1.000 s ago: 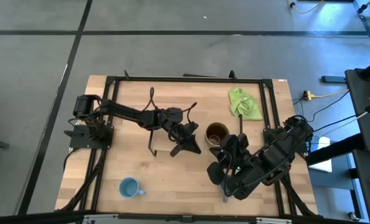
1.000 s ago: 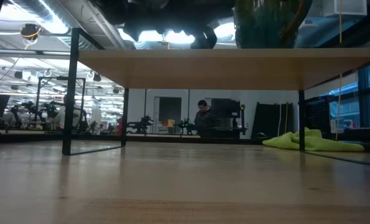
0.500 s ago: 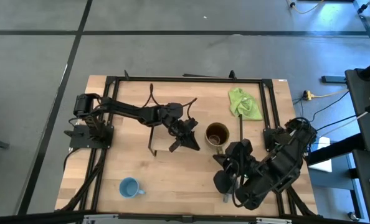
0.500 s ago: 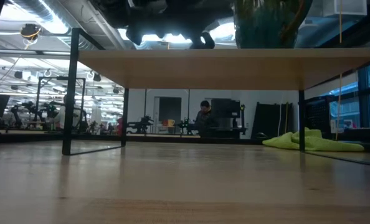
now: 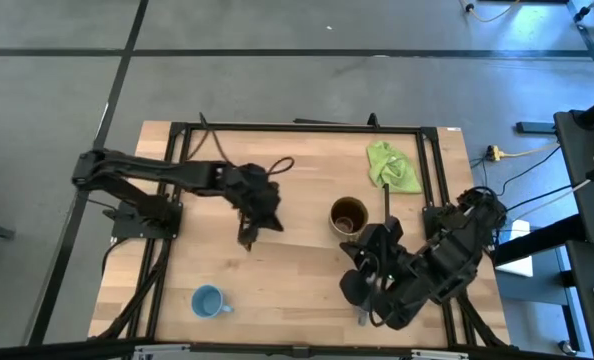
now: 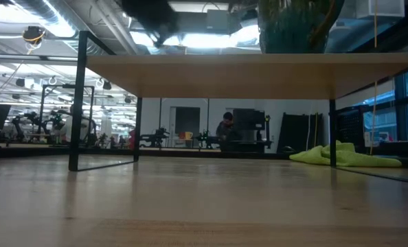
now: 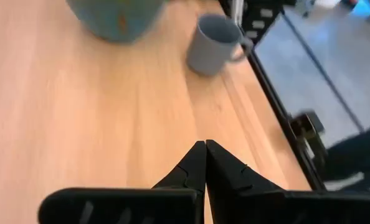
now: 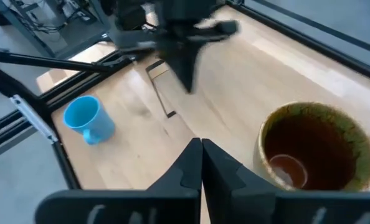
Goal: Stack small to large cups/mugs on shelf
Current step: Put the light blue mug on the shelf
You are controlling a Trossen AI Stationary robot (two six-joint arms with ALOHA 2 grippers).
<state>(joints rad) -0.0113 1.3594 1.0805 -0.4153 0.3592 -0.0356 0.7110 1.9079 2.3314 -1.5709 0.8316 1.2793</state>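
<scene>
Brown mug (image 5: 348,215) sits on the shelf (image 5: 307,200), grey mug (image 7: 213,43) beside it; blue mug (image 5: 208,301) waits on the desk (image 5: 277,290). Nothing looks stacked. Left hand (image 5: 249,225) and right hand (image 5: 377,245) are both pressed together, empty.

I've got high looking straight down on the whole counter (image 5: 297,290); low sits level under the shelf (image 6: 245,72); both wrist cams close, sharing the brown mug (image 8: 313,149).

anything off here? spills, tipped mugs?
No spills, nothing tipped. The brown mug and the light blue mug stand upright. The only stray item is a crumpled green cloth lying near the brown mug.
</scene>
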